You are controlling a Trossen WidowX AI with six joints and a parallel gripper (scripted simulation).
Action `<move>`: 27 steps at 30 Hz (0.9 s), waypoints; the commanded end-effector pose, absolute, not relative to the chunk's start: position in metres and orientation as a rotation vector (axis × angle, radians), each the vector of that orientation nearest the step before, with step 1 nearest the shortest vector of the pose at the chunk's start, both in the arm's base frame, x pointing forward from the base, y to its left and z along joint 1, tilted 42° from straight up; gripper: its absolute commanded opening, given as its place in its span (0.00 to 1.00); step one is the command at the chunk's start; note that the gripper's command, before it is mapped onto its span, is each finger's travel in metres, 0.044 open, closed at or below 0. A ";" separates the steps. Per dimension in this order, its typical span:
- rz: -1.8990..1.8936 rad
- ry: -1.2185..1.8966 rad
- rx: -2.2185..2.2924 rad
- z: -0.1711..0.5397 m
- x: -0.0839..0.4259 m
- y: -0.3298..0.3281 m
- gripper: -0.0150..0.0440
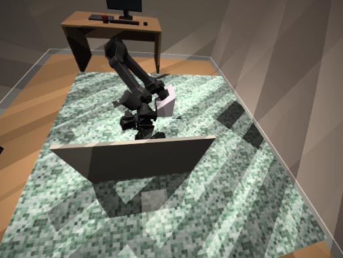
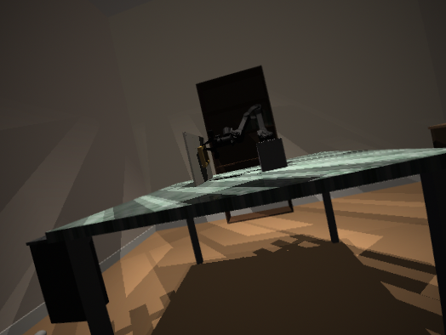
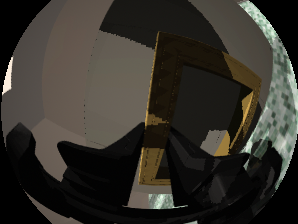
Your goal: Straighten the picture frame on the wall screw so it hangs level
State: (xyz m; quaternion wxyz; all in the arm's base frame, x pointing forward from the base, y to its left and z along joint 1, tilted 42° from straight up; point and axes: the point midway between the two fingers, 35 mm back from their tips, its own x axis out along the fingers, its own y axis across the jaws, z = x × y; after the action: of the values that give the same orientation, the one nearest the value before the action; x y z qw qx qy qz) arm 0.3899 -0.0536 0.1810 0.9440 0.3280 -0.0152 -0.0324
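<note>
Gold-coloured frame [image 2: 201, 156] [image 3: 163, 90], hung on the arm-side face of the upright board [image 1: 141, 160] [image 2: 191, 157] [image 3: 112, 80]; the top view only gets the back of that board, so no frame there. Looks rigid to me, probably wood or hard plastic, and fairly light, so I'd expect it to swing on its screw way before it bends. The border looks smooth-ish with a bit of patterning, so a sloppy pinch could slide. Can't see any glass for sure, but I'd treat the dark middle as breakable and keep off it.

Best hold, imo, is the side bar that's on the left in the wrist view, below its midpoint, which is where the gripper [image 1: 144, 133] [image 2: 207, 144] [image 3: 154, 127] is. It's narrowed down but not fully closed, one finger each side of that bar, and I'd call it a proper grip. Catch is, it's off to one side, so lifting there could twist the frame instead of raising it straight. I'd go up gently, shift one notch, lower, then let go and look. Which side is too high? Can't tell, the wrist view is too warped to trust for level.
</note>
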 end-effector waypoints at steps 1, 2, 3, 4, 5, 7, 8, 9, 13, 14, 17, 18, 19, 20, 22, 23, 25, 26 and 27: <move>-0.069 -0.041 0.667 0.181 0.390 -0.057 0.25; -0.068 -0.041 0.666 0.181 0.390 -0.057 0.25; -0.068 -0.042 0.666 0.181 0.390 -0.058 0.25; -0.068 -0.043 0.666 0.181 0.390 -0.058 0.25; -0.067 -0.044 0.666 0.181 0.390 -0.058 0.25; -0.066 -0.045 0.665 0.180 0.390 -0.059 0.25; -0.066 -0.046 0.665 0.180 0.390 -0.059 0.25; -0.065 -0.047 0.665 0.180 0.390 -0.059 0.25; -0.064 -0.050 0.664 0.180 0.390 -0.061 0.25; -0.063 -0.051 0.664 0.180 0.390 -0.061 0.25; -0.062 -0.053 0.663 0.179 0.390 -0.062 0.25; -0.062 -0.054 0.663 0.179 0.390 -0.062 0.25; -0.062 -0.054 0.663 0.179 0.390 -0.063 0.25; -0.061 -0.054 0.663 0.179 0.390 -0.062 0.25; -0.057 -0.050 0.663 0.179 0.390 -0.061 0.25; -0.054 -0.048 0.664 0.179 0.390 -0.059 0.25; -0.048 -0.043 0.665 0.179 0.391 -0.057 0.25; -0.046 -0.042 0.666 0.179 0.391 -0.057 0.25; -0.046 -0.042 0.666 0.179 0.391 -0.056 0.25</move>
State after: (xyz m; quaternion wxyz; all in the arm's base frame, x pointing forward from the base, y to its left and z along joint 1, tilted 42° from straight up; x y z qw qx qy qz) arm 0.3910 -0.0566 0.1785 0.9447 0.3267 -0.0202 -0.0214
